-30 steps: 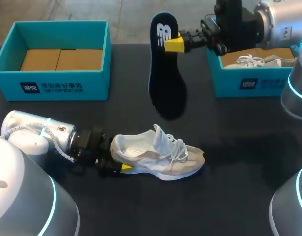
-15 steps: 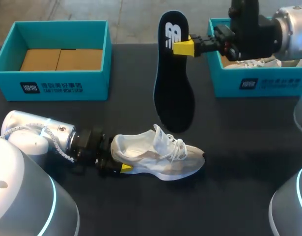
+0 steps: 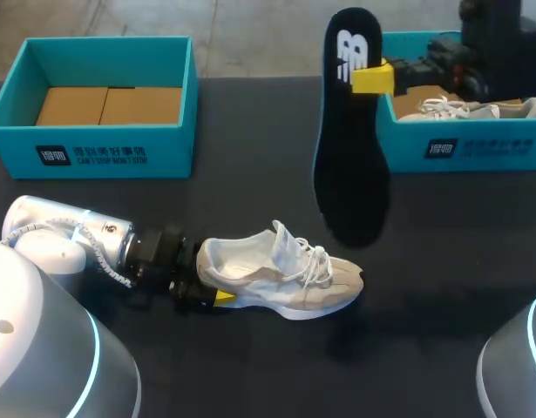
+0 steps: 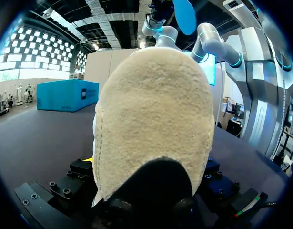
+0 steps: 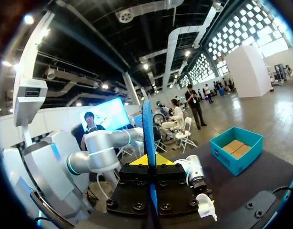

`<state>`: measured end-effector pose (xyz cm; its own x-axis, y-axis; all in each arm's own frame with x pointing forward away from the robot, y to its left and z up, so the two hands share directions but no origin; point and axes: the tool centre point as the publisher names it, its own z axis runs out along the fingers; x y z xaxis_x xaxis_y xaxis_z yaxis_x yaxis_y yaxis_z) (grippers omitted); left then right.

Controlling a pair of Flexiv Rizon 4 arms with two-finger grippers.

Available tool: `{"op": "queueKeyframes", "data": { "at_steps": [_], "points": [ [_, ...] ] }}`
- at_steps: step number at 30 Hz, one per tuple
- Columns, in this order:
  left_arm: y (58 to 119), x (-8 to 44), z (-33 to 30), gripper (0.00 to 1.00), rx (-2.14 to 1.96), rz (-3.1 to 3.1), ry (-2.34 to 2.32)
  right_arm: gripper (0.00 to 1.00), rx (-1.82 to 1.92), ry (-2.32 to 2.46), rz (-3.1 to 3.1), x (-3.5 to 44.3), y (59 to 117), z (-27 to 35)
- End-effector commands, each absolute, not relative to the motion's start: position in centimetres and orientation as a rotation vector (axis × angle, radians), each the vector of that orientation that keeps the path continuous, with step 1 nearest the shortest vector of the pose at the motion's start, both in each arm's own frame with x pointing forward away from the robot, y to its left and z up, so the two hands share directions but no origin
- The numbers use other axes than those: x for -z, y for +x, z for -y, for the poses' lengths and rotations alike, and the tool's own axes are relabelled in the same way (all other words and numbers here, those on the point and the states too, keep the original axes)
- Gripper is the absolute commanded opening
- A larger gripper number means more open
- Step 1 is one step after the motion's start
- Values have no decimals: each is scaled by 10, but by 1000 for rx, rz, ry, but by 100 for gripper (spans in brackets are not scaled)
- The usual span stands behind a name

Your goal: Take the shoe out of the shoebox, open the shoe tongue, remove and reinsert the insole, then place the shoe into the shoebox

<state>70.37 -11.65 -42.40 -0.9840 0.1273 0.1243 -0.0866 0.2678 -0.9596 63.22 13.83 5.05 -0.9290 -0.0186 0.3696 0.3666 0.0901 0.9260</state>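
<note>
A white and beige shoe (image 3: pixel 281 274) lies on its sole on the dark table, toe to the right. My left gripper (image 3: pixel 206 292) stands at its heel, fingers wide on either side, shut on the shoe. The left wrist view is filled by that fuzzy heel (image 4: pixel 153 119). My right gripper (image 3: pixel 372 78) is shut on the black insole (image 3: pixel 350 165) near its logo end. The insole hangs in the air, above and right of the shoe. In the right wrist view the insole (image 5: pixel 147 138) shows edge-on between the shut fingers.
A teal shoebox (image 3: pixel 102 148) with cardboard inside stands at the back left. A second teal shoebox (image 3: pixel 477 148) at the back right holds another white shoe (image 3: pixel 459 109). Bare dark table lies in front of the shoe.
My right arm has carried the insole to the right and a little higher, toward the right box. The left arm and the shoe have stayed put.
</note>
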Motion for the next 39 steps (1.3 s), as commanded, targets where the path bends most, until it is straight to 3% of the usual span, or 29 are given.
{"op": "queueKeyframes", "data": {
  "at_steps": [1, 18, 39],
  "points": [
    [706, 426, 117, 0, -1797, 2355, -41, 0, 1898, -442, 2117, -39, 607, -122],
    [706, 426, 117, 0, -1797, 2355, -41, 0, 1903, -460, 2118, -40, 606, -119],
    [706, 426, 117, 0, -1797, 2355, -41, 0, 1913, -591, 2066, -48, 529, -102]
  ]
}}
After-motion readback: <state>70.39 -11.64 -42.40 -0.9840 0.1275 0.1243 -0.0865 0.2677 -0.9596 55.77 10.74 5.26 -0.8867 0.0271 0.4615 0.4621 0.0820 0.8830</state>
